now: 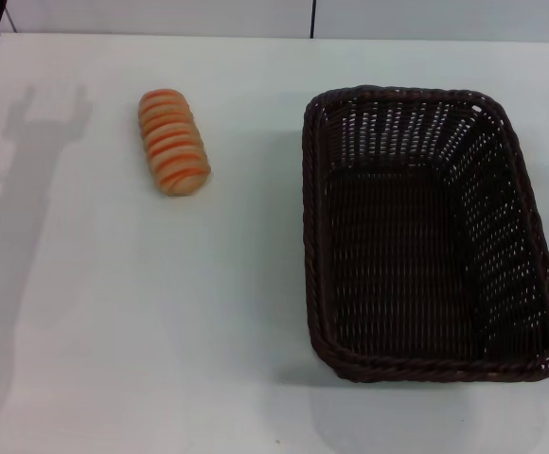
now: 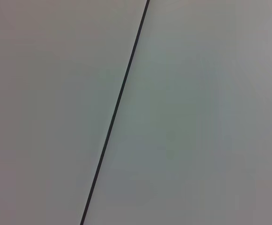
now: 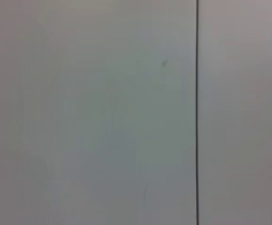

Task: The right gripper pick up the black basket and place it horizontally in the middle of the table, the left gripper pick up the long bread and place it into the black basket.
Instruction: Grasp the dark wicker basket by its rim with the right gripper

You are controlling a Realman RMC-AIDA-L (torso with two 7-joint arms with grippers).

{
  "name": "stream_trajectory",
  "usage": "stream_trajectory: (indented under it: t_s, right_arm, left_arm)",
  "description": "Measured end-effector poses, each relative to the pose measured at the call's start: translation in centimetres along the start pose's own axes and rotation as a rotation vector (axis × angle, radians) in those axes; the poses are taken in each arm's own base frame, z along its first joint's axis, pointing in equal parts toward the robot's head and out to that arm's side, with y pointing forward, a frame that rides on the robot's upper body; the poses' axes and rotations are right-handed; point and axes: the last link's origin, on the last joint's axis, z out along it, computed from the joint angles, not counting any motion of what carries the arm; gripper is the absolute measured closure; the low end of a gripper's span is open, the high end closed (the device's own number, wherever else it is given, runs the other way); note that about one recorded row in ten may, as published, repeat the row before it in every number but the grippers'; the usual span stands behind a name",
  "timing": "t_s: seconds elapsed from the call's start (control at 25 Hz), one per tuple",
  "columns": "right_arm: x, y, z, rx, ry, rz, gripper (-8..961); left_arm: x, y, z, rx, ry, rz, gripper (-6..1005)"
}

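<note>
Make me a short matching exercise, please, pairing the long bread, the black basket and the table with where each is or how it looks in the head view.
Things:
1. long bread
2. black basket
3. table

Descriptions:
A. white surface under everything else
B. empty, standing on the robot's right side, long side running away from the robot
C. lying on the robot's left side, tan with orange stripes

Pairs: 1-C, 2-B, 3-A

Neither gripper shows in either wrist view.
</note>
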Motion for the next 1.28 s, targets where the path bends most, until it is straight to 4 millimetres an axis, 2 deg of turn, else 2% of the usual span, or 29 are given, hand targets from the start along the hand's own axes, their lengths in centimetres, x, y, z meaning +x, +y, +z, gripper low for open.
stream_trajectory:
  t_s: [0.24,0.36,0.68,0.88,1.08,1.12,1.16,1.2,1.28]
  right_arm:
    - [-0.4,-0.5,-0.7,0.001,-0.03,0.025,539]
    - [-0.4,-0.5,-0.9,0.002,-0.038,0.027,333]
    - [0.0,-0.4,-0.4,0.013,0.003,0.047,237]
    - [0.2,0.1,0.9,0.011,0.092,0.097,201]
    - [-1.6,0.4,2.1,-0.005,0.184,0.109,201]
    - [-3.0,0.7,2.6,-0.01,0.213,0.091,201]
    - [-3.0,0.7,2.6,-0.01,0.213,0.091,201]
    - [-4.3,1.1,2.9,-0.031,0.242,0.084,201]
    - [-5.0,1.4,3.2,-0.049,0.261,0.089,201]
  left_arm:
    - [0.1,0.1,0.1,-0.019,-0.001,0.008,229]
    - [0.1,0.3,0.2,-0.027,-0.006,0.011,229]
    - [0.0,0.4,0.1,-0.026,-0.008,0.013,228]
    - [0.0,0.5,0.2,-0.028,-0.007,0.014,228]
    - [0.0,0.4,0.1,-0.026,-0.007,0.014,228]
    - [0.0,0.4,0.1,-0.026,-0.007,0.015,228]
    - [0.0,0.4,0.1,-0.026,-0.007,0.015,228]
    - [0.0,0.4,0.1,-0.026,-0.007,0.015,228]
    - [0.0,0.4,0.0,-0.025,-0.006,0.016,228]
